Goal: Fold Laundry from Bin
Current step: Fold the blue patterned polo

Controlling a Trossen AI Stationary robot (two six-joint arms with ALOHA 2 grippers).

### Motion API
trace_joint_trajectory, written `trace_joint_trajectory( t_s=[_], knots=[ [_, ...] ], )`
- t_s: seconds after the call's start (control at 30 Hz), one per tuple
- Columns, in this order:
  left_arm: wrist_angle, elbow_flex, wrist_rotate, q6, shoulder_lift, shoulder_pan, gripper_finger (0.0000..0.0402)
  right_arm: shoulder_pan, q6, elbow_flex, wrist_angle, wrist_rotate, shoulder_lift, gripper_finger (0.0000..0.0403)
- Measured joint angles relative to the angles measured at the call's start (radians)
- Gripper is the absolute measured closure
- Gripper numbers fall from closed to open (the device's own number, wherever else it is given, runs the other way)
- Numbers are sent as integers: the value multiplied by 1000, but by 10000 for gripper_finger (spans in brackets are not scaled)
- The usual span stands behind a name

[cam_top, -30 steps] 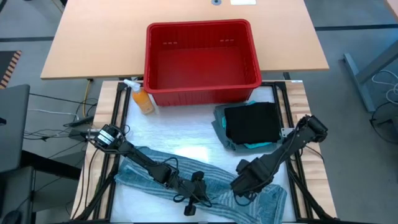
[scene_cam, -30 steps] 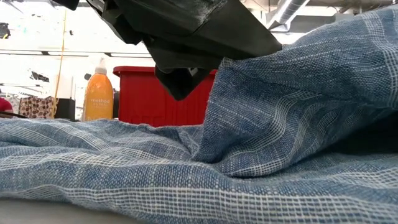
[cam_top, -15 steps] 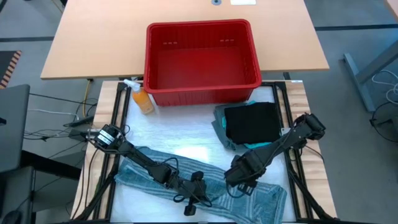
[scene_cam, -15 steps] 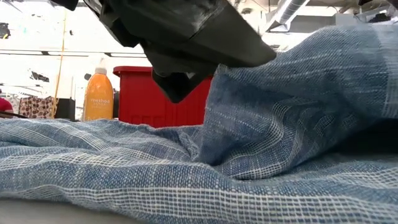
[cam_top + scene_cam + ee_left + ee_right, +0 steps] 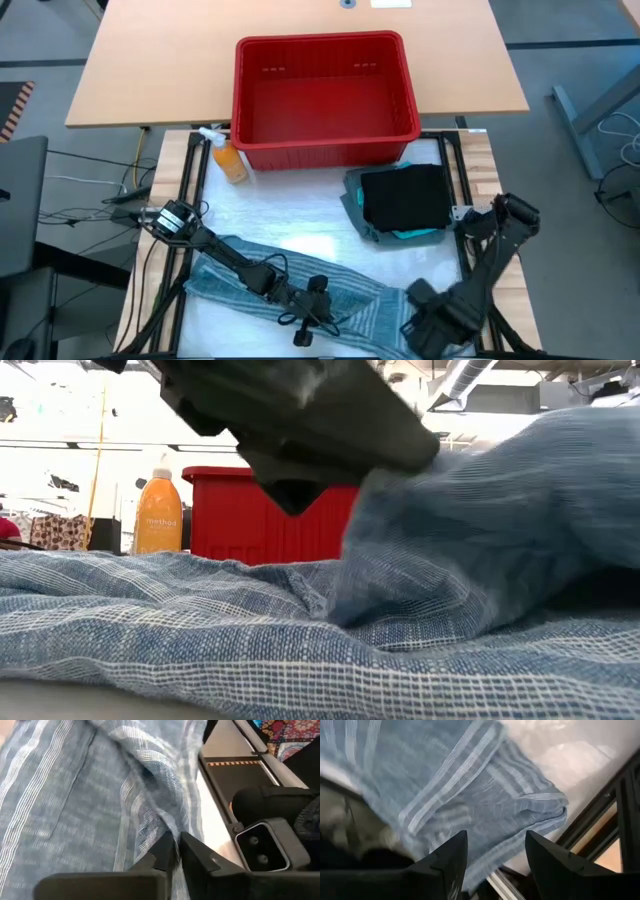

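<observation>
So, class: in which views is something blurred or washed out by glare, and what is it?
Low view: the raised fold of the blue cloth is smeared, the room behind overexposed. Right wrist view: the cloth is blurred, the table glares white. High view: a bright patch on the table.

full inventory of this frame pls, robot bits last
Bin: 1, red, empty, straddling the far edge of the work table and the tan desk behind.
Spray bottle: 1, orange, beside the bin's left front corner.
Folded stack: black garment on top, turquoise and grey-green edges beneath, right of centre.
Blue-grey garment: 1, spread along the near edge.
Work table: 1, white top.
Left pincer: shut on a fold of the blue-grey garment, near centre.
Right pincer: open, above the garment's right end, near the table's right corner.
</observation>
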Motion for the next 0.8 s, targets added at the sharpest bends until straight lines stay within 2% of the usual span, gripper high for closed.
trace_joint_trajectory(
  t_s=[0.1, 0.2, 0.33, 0.47, 0.63, 0.73, 0.8],
  knots=[
    [-2, 14, 5, 31, 0, 0, 353, 64, 179, -16, -4, 63, 4, 182],
    [-25, 23, -2, 68, -9, 0, 321, 98, 229, -55, 2, 88, 7, 182],
    [-98, 32, -21, 71, -64, 3, 288, 100, 119, -140, 20, 88, 6, 182],
    [-183, 34, -48, 73, -141, -3, 275, 68, 15, -220, 103, 118, 5, 182],
    [-338, 35, -218, 121, -187, -33, 274, 23, -141, -293, 419, 216, 4, 182],
    [-447, 19, -243, 70, -188, -35, 274, 4, -208, -312, 545, 295, 5, 182],
    [-458, -17, -253, 35, -191, -29, 274, -9, -259, -312, 589, 302, 11, 182]
  ],
)
